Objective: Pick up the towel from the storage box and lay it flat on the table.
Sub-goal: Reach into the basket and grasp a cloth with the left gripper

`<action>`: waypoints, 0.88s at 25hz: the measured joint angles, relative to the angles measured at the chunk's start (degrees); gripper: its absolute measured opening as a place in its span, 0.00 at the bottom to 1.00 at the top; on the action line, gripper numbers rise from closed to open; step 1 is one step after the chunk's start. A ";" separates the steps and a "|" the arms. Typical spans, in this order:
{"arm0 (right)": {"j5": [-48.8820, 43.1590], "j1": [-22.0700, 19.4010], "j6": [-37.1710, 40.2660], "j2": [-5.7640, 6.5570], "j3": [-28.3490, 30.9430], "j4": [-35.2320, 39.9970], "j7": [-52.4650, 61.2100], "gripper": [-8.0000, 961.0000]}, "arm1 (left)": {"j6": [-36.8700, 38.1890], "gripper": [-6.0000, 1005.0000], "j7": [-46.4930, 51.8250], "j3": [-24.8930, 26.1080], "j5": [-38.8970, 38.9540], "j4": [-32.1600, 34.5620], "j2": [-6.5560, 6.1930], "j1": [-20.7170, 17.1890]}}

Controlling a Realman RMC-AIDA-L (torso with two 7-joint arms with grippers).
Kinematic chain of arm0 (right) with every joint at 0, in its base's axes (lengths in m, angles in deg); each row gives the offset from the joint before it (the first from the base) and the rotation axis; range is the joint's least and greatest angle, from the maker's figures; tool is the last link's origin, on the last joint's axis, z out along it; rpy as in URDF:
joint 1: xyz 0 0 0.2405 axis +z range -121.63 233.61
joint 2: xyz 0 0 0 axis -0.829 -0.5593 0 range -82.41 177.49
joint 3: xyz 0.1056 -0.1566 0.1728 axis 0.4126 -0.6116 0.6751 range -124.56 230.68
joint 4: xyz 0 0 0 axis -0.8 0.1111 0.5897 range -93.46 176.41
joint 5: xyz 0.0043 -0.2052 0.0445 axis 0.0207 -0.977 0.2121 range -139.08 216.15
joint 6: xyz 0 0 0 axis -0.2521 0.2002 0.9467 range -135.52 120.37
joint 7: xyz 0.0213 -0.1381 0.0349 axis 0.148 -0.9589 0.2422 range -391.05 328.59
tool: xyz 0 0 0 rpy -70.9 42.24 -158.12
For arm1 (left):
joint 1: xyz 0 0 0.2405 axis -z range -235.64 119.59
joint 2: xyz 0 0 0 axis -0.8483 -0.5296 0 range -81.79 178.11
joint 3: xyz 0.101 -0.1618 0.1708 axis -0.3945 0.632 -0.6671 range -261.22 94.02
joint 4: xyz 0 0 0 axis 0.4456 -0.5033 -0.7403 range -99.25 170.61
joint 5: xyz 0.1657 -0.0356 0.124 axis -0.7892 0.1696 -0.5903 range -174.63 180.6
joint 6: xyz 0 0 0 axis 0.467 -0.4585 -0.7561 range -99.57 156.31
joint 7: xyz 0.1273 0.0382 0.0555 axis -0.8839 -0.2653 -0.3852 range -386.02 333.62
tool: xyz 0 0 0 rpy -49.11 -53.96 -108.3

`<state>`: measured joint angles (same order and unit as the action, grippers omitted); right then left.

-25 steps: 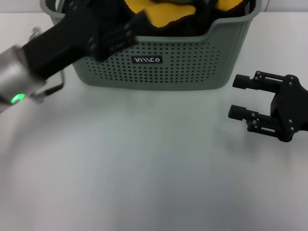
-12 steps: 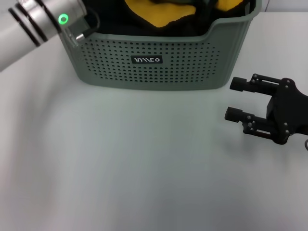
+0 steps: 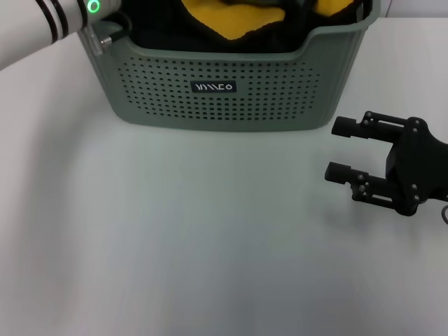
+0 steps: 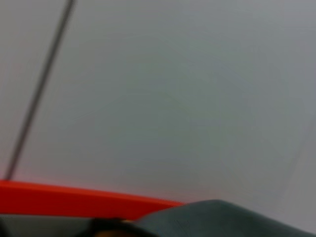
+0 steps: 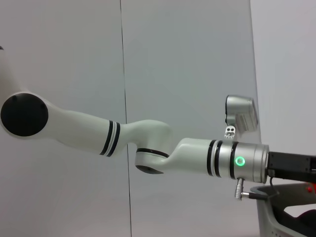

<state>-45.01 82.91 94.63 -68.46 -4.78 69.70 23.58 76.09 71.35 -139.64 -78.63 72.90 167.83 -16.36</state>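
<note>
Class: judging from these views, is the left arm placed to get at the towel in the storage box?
Probably yes: the left arm extends over the open-topped storage box; its end effector is out of view.

The left arm (image 3: 42,21) has swung from across the storage box (image 3: 231,98) front up to the frame's upper left; the right end effector (image 3: 341,148) has edged slightly left.

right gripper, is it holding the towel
No, in the head view the right gripper hovers open and empty over the table, beside the storage box.
</note>
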 joint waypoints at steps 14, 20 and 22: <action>0.05 0.09 0.87 -0.01 0.11 -0.75 -0.65 0.66 | -4.35 0.75 0.75 -0.26 -0.53 -1.13 0.10 1.67; 0.06 -0.25 1.31 -0.01 0.07 -1.20 -1.45 0.66 | -5.15 0.75 1.43 -1.74 -0.34 -1.58 0.13 3.63; 0.06 -0.37 1.50 -0.01 0.27 -1.84 -2.04 0.65 | -5.47 0.75 1.42 -1.83 -0.32 -1.84 0.17 4.13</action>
<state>-44.95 82.54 96.13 -68.47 -4.50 67.87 21.54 70.62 72.77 -141.47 -78.95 71.07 168.00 -12.23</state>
